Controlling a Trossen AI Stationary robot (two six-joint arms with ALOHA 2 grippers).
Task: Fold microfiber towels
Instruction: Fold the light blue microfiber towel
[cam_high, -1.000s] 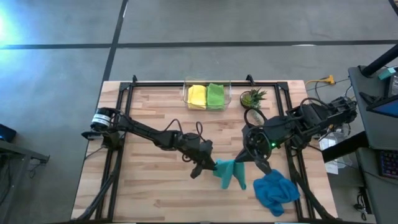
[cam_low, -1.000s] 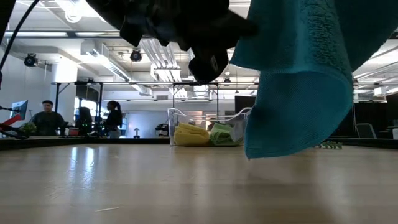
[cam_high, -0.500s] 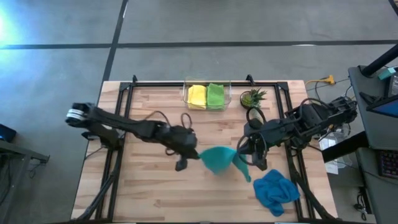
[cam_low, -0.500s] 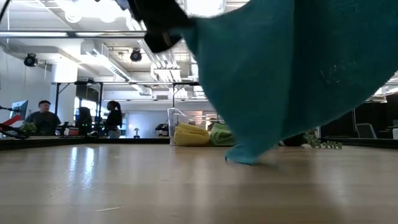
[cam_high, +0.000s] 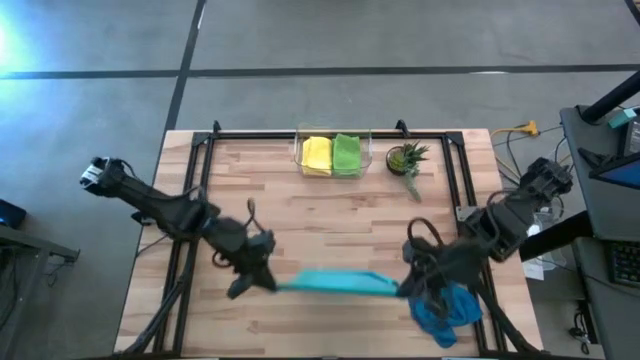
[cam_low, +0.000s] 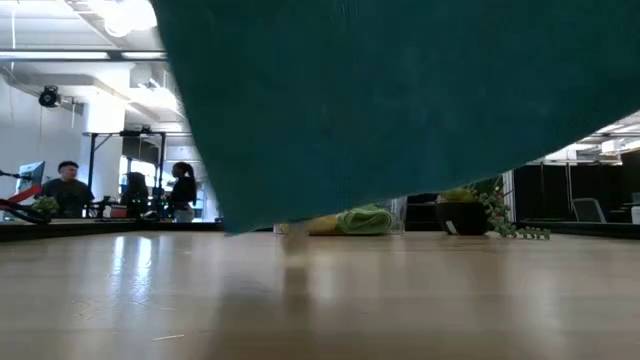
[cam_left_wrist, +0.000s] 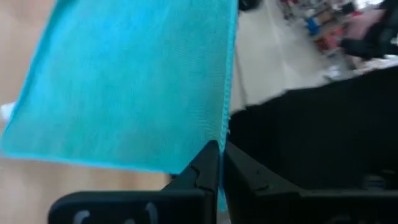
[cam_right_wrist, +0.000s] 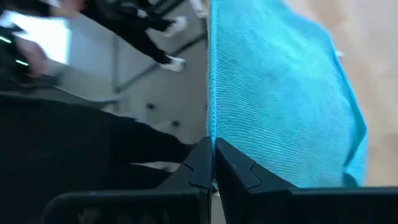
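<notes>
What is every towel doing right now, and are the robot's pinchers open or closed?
teal towel: stretched flat in the air between both grippers
blue towel: crumpled on the table
yellow towel: folded in the clear bin
lime green towel: folded beside it
left gripper: shut on a teal corner
right gripper: shut on the opposite corner

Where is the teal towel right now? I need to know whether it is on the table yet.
In the high view the teal towel hangs stretched between the left gripper and right gripper, over the table's near half, beside the crumpled blue towel.
</notes>
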